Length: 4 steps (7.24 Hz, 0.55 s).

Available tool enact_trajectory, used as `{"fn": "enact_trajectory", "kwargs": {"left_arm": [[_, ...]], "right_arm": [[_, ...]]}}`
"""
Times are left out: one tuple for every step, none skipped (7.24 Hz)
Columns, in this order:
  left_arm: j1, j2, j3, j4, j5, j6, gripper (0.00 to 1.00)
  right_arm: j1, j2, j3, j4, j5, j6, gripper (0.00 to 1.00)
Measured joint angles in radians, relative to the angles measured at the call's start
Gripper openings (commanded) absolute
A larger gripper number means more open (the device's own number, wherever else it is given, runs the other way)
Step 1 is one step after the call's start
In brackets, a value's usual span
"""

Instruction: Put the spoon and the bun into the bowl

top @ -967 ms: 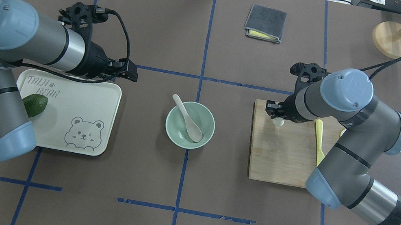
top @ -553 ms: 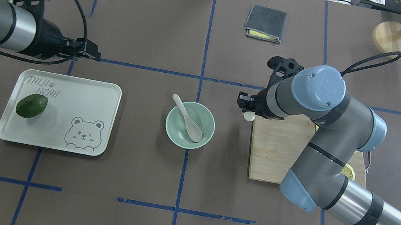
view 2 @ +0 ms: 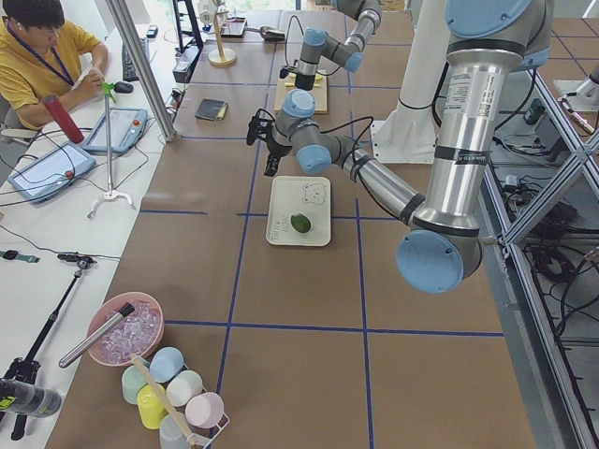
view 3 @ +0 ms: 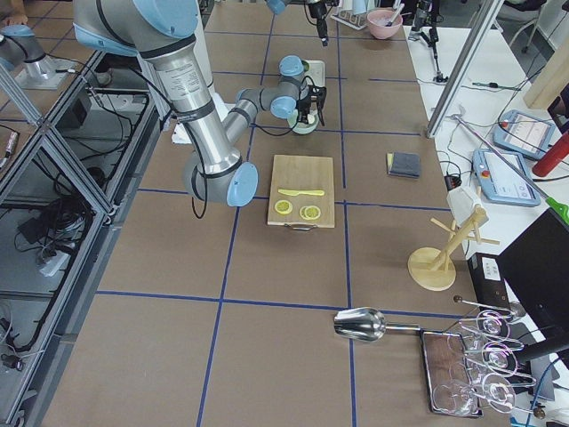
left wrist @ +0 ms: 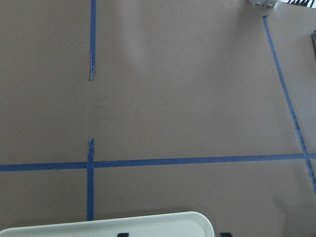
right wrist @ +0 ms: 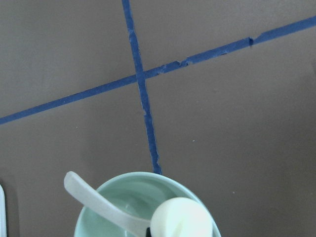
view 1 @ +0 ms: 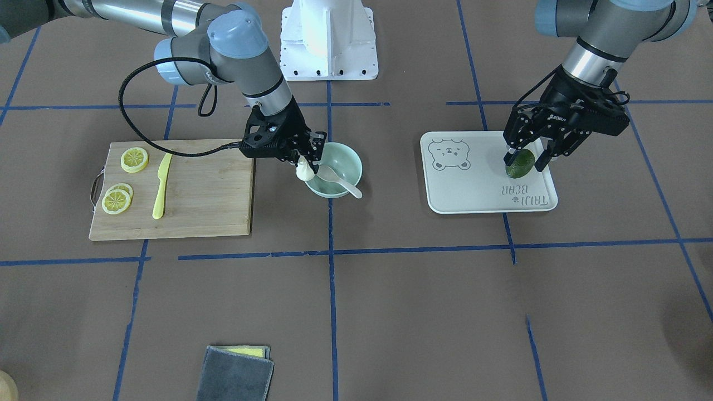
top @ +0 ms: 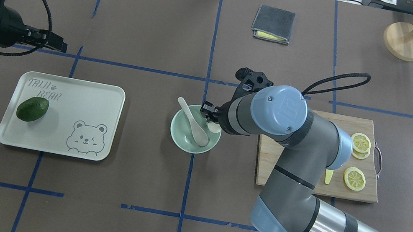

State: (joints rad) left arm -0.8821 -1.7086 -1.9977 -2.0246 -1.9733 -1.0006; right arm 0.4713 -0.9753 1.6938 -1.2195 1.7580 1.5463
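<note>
The pale mint-green bowl stands at the table's centre with the off-white spoon lying in it, handle on the far-left rim. My right gripper is shut on the small white bun and holds it just above the bowl's right rim. The front view shows the same: gripper, bun, bowl, spoon. The right wrist view shows the bun over the bowl and spoon. My left gripper is open and empty, beyond the tray's far left.
A cream tray with a dark green avocado lies left of the bowl. A wooden cutting board with lemon slices and a yellow knife lies to the right. A grey cloth and a wooden stand sit at the back.
My right gripper has carried the bun left from the cutting board to over the bowl's right rim. My left arm has drawn back to the left, away from the tray.
</note>
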Motion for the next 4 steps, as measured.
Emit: {"fn": "enact_trajectory", "kwargs": {"left_arm": [[-0.001,0.001,0.002,-0.001,-0.002,0.004,0.7],[-0.001,0.002,0.004,-0.001,-0.002,0.005,0.7],[-0.001,0.002,0.007,-0.002,-0.001,0.005,0.7],[-0.001,0.002,0.012,-0.002,-0.001,0.01,0.73]], "right_arm": [[-0.016,0.006,-0.001,0.0,-0.011,0.009,0.81],[-0.025,0.013,-0.004,0.0,-0.02,0.013,1.0],[-0.031,0.02,-0.008,-0.001,-0.024,0.014,1.0],[-0.034,0.024,-0.01,-0.002,-0.026,0.014,1.0]]}}
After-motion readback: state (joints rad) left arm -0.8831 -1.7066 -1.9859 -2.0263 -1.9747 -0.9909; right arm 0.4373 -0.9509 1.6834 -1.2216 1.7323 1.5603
